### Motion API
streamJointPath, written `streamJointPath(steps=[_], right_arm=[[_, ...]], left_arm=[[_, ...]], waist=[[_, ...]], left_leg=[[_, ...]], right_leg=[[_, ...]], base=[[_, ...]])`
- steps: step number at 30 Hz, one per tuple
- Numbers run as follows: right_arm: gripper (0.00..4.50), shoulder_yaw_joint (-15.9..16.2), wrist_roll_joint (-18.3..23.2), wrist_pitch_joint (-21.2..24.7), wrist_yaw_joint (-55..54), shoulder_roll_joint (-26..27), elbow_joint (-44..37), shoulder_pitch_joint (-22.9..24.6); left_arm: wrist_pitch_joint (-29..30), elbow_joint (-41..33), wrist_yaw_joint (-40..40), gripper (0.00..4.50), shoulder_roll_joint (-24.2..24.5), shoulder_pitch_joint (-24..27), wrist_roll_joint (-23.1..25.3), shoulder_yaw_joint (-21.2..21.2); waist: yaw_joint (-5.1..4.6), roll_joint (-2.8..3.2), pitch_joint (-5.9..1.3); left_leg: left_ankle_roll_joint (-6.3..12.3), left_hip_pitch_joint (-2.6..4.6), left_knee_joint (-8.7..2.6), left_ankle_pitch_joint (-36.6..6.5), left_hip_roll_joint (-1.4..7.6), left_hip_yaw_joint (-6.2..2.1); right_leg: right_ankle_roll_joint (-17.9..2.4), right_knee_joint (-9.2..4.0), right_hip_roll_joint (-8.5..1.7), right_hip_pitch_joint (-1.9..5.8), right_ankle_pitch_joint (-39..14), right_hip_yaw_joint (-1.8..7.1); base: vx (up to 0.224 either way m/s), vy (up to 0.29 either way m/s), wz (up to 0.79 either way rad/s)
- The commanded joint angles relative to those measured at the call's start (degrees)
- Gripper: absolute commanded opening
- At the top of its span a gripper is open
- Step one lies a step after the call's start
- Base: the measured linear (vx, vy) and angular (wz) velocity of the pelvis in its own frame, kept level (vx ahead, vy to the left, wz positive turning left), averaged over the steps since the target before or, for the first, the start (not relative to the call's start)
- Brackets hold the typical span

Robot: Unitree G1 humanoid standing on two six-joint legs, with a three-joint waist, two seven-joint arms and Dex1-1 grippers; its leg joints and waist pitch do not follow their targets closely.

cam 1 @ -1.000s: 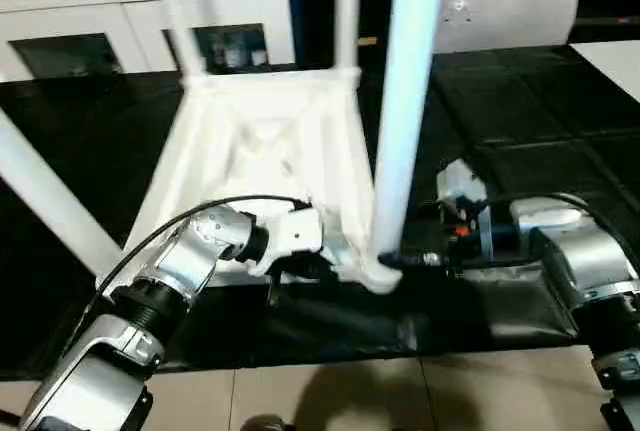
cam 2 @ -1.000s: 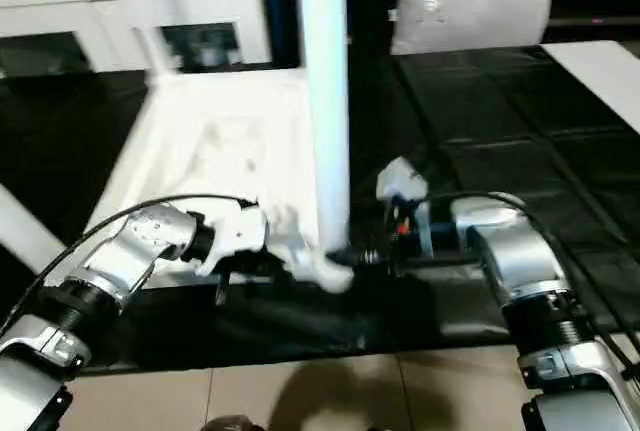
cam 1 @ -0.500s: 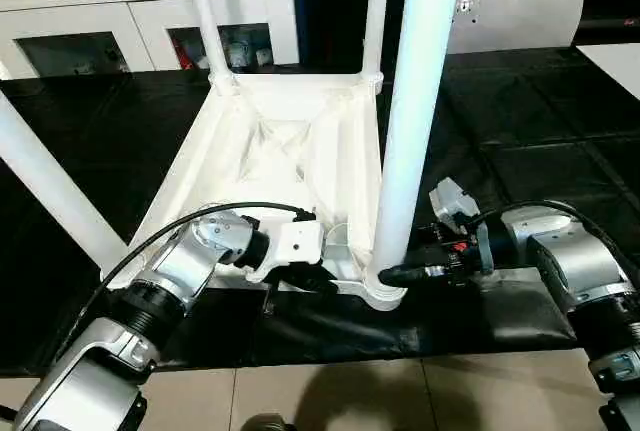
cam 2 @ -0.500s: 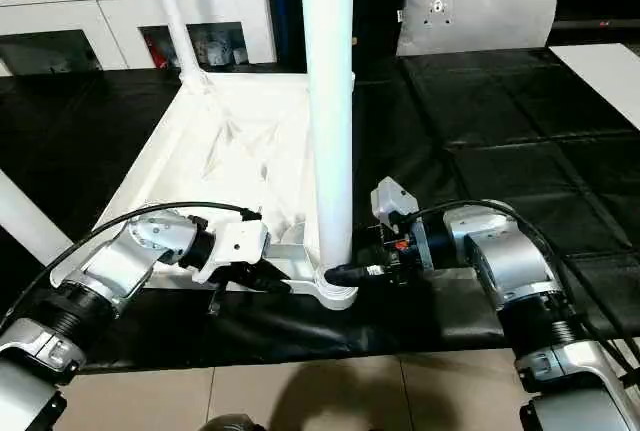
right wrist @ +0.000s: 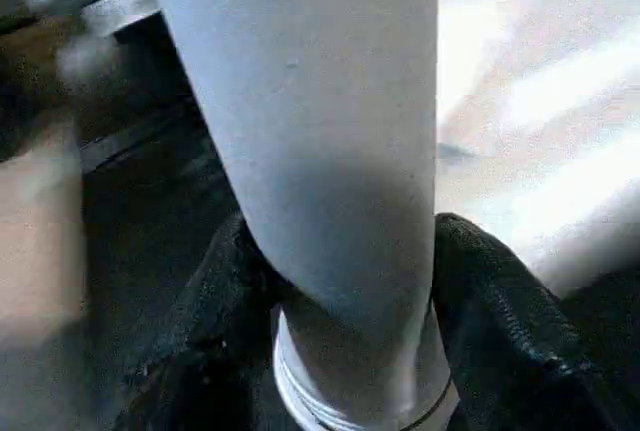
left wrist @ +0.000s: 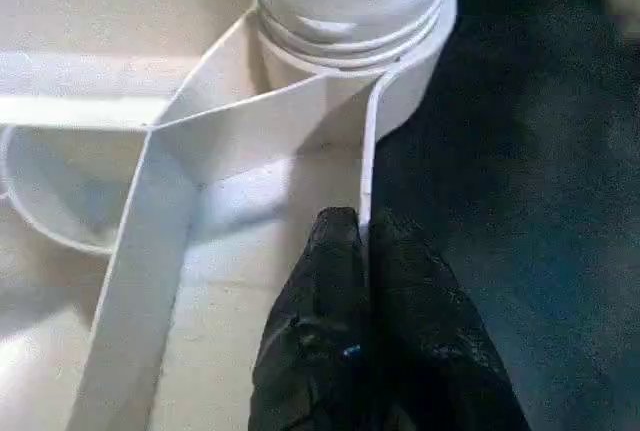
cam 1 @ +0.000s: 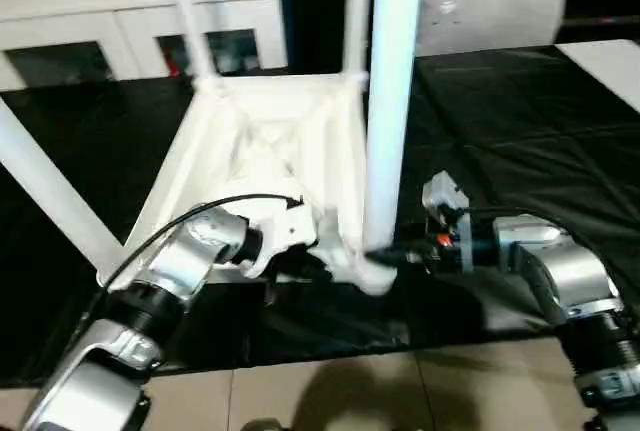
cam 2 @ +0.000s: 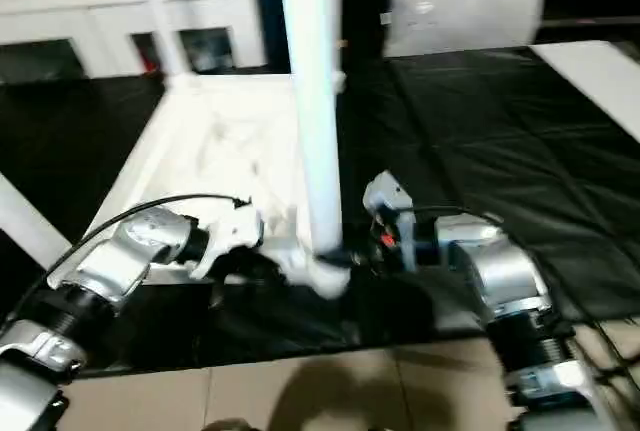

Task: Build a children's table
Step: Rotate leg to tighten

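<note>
The white tabletop (cam 1: 270, 141) lies upside down on the black mat, ribbed underside up. Legs stand in its corner sockets: far left leg (cam 1: 185, 11), far right leg (cam 1: 355, 11), near left leg (cam 1: 45, 191) and near right leg (cam 1: 390, 101). My left gripper (left wrist: 362, 226) is shut on the thin rim wall of the tabletop (left wrist: 300, 121), just beside the near right socket (left wrist: 350, 11). My right gripper (cam 1: 385, 254) comes in from the right at the foot of the near right leg (right wrist: 320, 131). Its fingers (right wrist: 480, 291) press on both sides of that leg.
A grey cushion (cam 1: 490, 6) leans at the back right. White cabinets (cam 1: 100, 31) run along the back left. A white surface (cam 1: 605, 56) shows at the right edge. The black mat (cam 1: 520, 121) ends at the tiled floor (cam 1: 330, 391) in front of me.
My right gripper's fingers have closed in on the foot of the near right leg. The left gripper keeps its hold on the rim. The camera has shifted a little.
</note>
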Motion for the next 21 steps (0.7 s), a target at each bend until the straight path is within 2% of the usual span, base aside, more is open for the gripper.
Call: streamJointPath(steps=[1,2,3,4,5,6,7,8,9,10,11,12,13,15,18,20,21], right_arm=[[1.97,0.5,-2.15,2.79,-13.29,6.47,2.38,-2.18],[1.97,0.32,-2.63,2.75,-14.93,7.1,2.79,-2.36],[1.97,-0.2,-3.52,2.33,-18.69,8.51,3.86,-2.85],[1.97,-0.79,-3.82,2.18,-21.83,9.73,4.61,-3.25],[1.97,-1.68,-4.16,1.77,-26.16,11.48,5.93,-3.95],[1.97,-2.43,-4.42,1.54,-29.09,12.8,6.72,-4.4],[1.97,-3.07,-4.24,1.2,-30.65,13.75,7.25,-4.66],[1.97,-3.93,-4.45,0.83,-32.46,15.0,7.63,-4.94],[1.97,-4.59,-4.15,0.1,-33.24,16.27,7.82,-5.18],[1.97,-3.98,-5.42,-1.34,-34.36,17.72,7.76,-5.55],[2.31,-3.98,-5.42,-1.34,-34.36,17.72,7.76,-5.55],[2.31,-3.47,-6.21,-1.75,-34.61,17.91,7.74,-5.62],[2.65,-2.25,-6.81,-4.55,-33.09,16.98,7.5,-5.09],[2.67,-2.58,-5.88,-5.16,-31.96,16.63,6.86,-4.71],[3.04,-3.63,-3.96,-7.0,-29.76,15.34,4.96,-3.63],[3.15,-3.88,-3.67,-7.51,-29.27,15.21,4.73,-3.4],[3.15,-4.53,-2.08,-8.71,-26.03,14.3,3.07,-2.25]], left_arm=[[3.46,-0.56,7.5,0.0,-5.59,-3.08,-1.28,1.13],[4.05,-0.43,8.28,0.0,-5.95,-3.26,-1.16,1.29],[4.97,-0.2,9.93,0.0,-6.7,-3.58,-0.94,1.67],[5.85,-0.18,11.4,0.0,-7.33,-3.79,-0.65,2.15],[6.63,-0.01,13.54,0.0,-8.16,-4.14,-0.22,2.71],[7.11,0.09,15.01,0.0,-8.72,-4.36,0.13,3.06],[7.42,0.19,15.98,0.0,-9.04,-4.5,0.38,3.24],[7.75,0.57,17.4,0.0,-9.59,-4.76,0.81,3.54],[7.89,1.13,18.81,0.0,-10.09,-5.04,1.1,3.93],[7.55,2.33,20.52,0.0,-10.7,-5.53,1.69,4.03],[7.55,2.33,20.52,0.0,-10.7,-5.53,1.69,4.03],[7.46,2.64,20.91,0.0,-10.82,-5.66,1.81,3.98],[7.57,2.71,21.01,0.0,-10.55,-5.66,1.94,3.62],[7.12,2.67,20.73,0.0,-10.21,-5.54,2.02,3.42],[5.6,2.21,19.48,0.0,-9.23,-5.0,2.17,3.04],[5.45,2.17,19.34,0.0,-9.11,-4.9,2.23,2.99],[5.22,1.71,18.1,0.0,-8.49,-4.35,2.23,2.69]], waist=[[-1.18,-0.42,-3.16],[-2.35,0.03,-3.37],[-2.78,0.59,-3.56],[-3.97,0.69,-3.53],[-4.27,1.0,-3.49],[-4.97,0.91,-3.56],[-5.36,0.5,-3.65],[-5.52,0.53,-3.77],[-5.52,0.96,-3.79],[-5.43,1.03,-4.06],[-5.39,1.05,-4.05],[-5.24,1.03,-4.18],[-4.97,1.03,-4.41],[-4.79,1.1,-4.65],[-4.45,1.11,-4.6],[-4.18,1.14,-4.51],[-4.14,1.16,-4.49]], left_leg=[[0.78,0.01,-4.04,-11.59,2.12,-1.32],[0.96,-0.47,-4.32,-12.53,2.67,-1.91],[1.45,-0.09,-4.43,-13.03,3.08,-2.03],[2.29,-0.56,-4.95,-13.43,3.87,-2.57],[2.49,-0.73,-5.11,-13.77,4.09,-2.73],[2.29,-0.24,-4.91,-13.67,3.57,-2.31],[2.16,-0.37,-4.6,-11.64,2.63,-2.04],[2.87,-0.49,-4.49,-9.82,2.33,-1.82],[3.17,-0.77,-4.51,-8.7,2.39,-1.98],[4.02,-0.99,-4.43,-6.31,2.66,-2.07],[4.33,-1.12,-4.41,-5.24,2.79,-2.14],[4.89,-1.15,-4.43,-3.31,3.11,-2.36],[5.9,-1.3,-4.25,-1.7,3.22,-2.32],[7.15,-1.55,-4.05,0.45,3.33,-2.38],[8.18,-1.55,-3.94,1.19,3.46,-2.29],[8.12,-1.51,-3.95,-0.03,3.37,-2.07],[8.03,-1.49,-3.98,-0.07,3.44,-2.08]], right_leg=[[4.57,-7.51,-4.0,3.34,-33.4,1.24],[5.09,-7.42,-4.08,4.09,-31.54,0.81],[4.75,-7.45,-4.27,4.07,-29.84,0.92],[3.2,-6.77,-4.48,4.43,-25.22,1.15],[2.64,-6.51,-4.52,4.61,-23.76,1.22],[1.14,-6.79,-4.72,4.07,-22.83,1.54],[-0.29,-6.8,-4.98,4.14,-22.75,1.68],[-1.04,-6.64,-4.96,4.17,-22.6,1.83],[-1.24,-6.37,-5.0,4.42,-21.96,1.78],[-1.37,-6.17,-4.94,4.49,-19.62,1.89],[-1.67,-5.92,-4.92,4.45,-18.17,1.95],[-2.45,-5.35,-4.87,4.55,-15.22,2.12],[-3.53,-4.64,-5.07,4.66,-11.87,2.41],[-4.38,-4.04,-5.14,4.71,-8.86,2.59],[-5.03,-3.86,-5.12,4.49,-7.81,2.69],[-4.94,-4.05,-5.14,4.46,-9.55,2.71],[-4.92,-4.01,-5.11,4.4,-9.78,2.7]], base=[[0.0,0.0,0.0],[0.0,0.0,0.0],[0.0,0.0,0.0],[0.0,0.0,0.0],[0.0,0.0,0.0],[0.0,0.0,0.0],[0.0,0.0,0.0],[0.057,-0.017,0.1],[0.0,0.0,0.0],[0.0,0.0,0.0],[0.0,0.0,0.0],[0.0,0.0,0.0],[0.0,0.0,0.0],[0.0,0.0,0.0],[0.0,0.0,0.0],[0.0,0.0,0.0],[0.0,0.0,0.0]])
